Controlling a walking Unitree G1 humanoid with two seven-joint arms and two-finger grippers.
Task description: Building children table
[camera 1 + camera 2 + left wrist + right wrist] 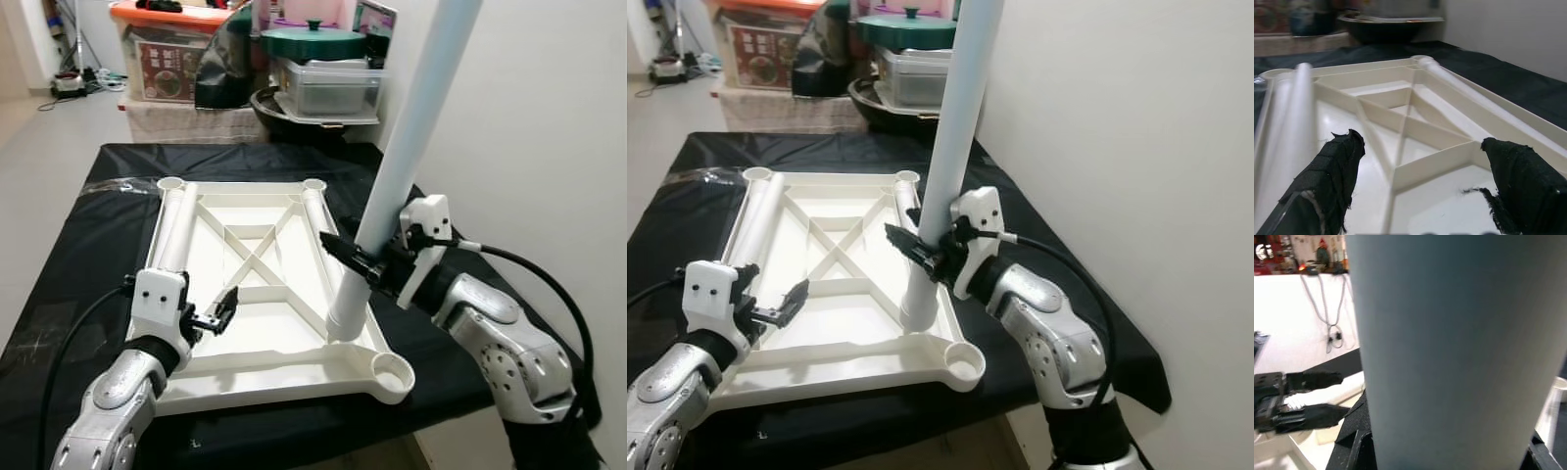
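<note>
While the upturned white tabletop (265,294) lies on the black-covered worktop (88,245), the right hand (364,262) holds one pale leg (407,147), tilted, its foot resting inside the frame just beside the near right socket (393,372), not in it. Two further legs lie flat along the left (176,230) and right (318,235) rails. The left hand (217,315), fingers wide and empty, hovers over the near left panel. Judged so, no leg is seated; all sockets look empty. Storage boxes (328,83) crowd the far edge; a wall stands close on the right.
</note>
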